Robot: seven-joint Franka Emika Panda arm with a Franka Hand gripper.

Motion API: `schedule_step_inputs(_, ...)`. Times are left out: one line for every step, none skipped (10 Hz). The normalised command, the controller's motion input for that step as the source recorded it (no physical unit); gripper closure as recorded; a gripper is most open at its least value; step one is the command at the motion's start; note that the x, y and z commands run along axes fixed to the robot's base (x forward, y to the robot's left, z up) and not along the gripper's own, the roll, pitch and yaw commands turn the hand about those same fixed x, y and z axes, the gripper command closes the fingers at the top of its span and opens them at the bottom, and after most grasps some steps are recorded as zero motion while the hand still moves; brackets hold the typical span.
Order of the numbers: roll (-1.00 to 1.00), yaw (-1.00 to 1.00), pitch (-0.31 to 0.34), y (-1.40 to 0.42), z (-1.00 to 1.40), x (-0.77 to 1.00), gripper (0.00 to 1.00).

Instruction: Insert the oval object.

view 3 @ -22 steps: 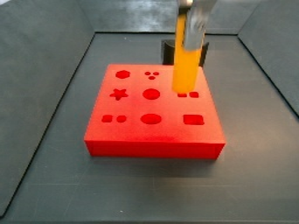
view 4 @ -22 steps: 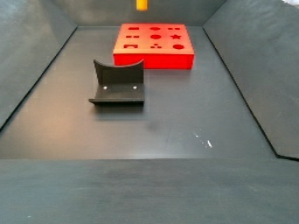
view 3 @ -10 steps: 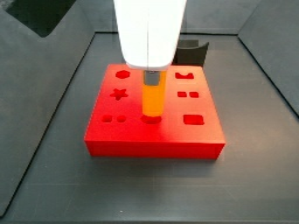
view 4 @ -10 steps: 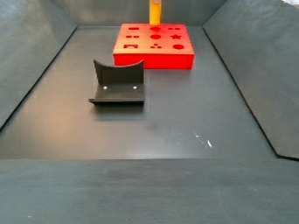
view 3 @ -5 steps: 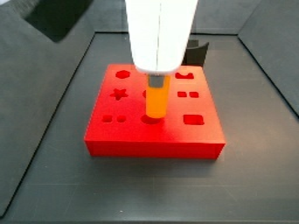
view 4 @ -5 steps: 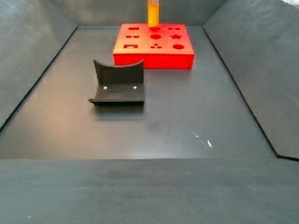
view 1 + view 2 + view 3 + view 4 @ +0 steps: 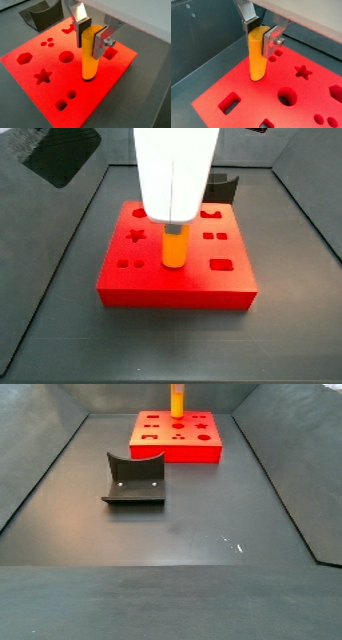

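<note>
My gripper (image 7: 93,31) is shut on the top of the oval object (image 7: 90,60), a long orange-yellow peg held upright. Its lower end stands in or on an opening of the red block (image 7: 40,95) near the middle of the front row; I cannot tell how deep it sits. Both wrist views show the silver fingers (image 7: 272,36) pressed on the peg (image 7: 256,55). In both side views the peg (image 7: 175,248) rises from the block (image 7: 160,283), below the white gripper body (image 7: 177,173); far off, it stands on the block (image 7: 177,401).
The red block (image 7: 177,434) has several shaped holes: star (image 7: 43,76), round (image 7: 65,56), square (image 7: 229,103). A dark grey curved holder (image 7: 135,479) stands on the floor, also visible behind the block (image 7: 222,186). Grey walls enclose the floor.
The gripper carried the peg from the block's back right to its front middle, then lowered it; the visible length of peg above the block is shorter now.
</note>
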Motion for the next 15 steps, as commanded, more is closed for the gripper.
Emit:
schedule_step_inputs(0.08,0.01,0.0,0.0,-0.28,0.13,1.0)
schedule_step_inputs(0.09,0.0,0.0,0.0,-0.28,0.0,1.0)
schedule_step_inputs(0.1,-0.04,0.0,0.0,-0.22,-0.01,1.0)
schedule_step_inputs(0.0,-0.15,-0.009,0.0,-0.07,-0.37,1.0)
schedule_step_inputs(0.0,-0.07,-0.059,0.0,0.0,-0.3,1.0)
schedule_step_inputs(0.0,0.0,-0.044,0.0,0.0,-0.07,1.0)
schedule_step_inputs(0.0,0.0,0.0,0.0,-0.06,0.08,1.0)
schedule_step_inputs(0.03,0.0,0.017,-0.02,-0.03,0.26,1.0)
schedule_step_inputs(0.09,0.0,0.119,-0.08,-0.01,0.45,1.0)
schedule_step_inputs(0.13,0.0,0.154,-0.07,-0.13,0.45,1.0)
schedule_step_inputs(0.19,-0.08,0.179,-0.05,-0.21,0.35,1.0)
schedule_step_inputs(0.2,-0.11,0.17,-0.03,-0.22,0.26,1.0)
schedule_step_inputs(0.23,-0.12,0.223,-0.03,-0.26,0.26,1.0)
schedule_step_inputs(0.34,-0.13,0.246,-0.07,-0.36,0.32,1.0)
schedule_step_inputs(0.34,-0.19,0.259,-0.02,-0.34,0.3,1.0)
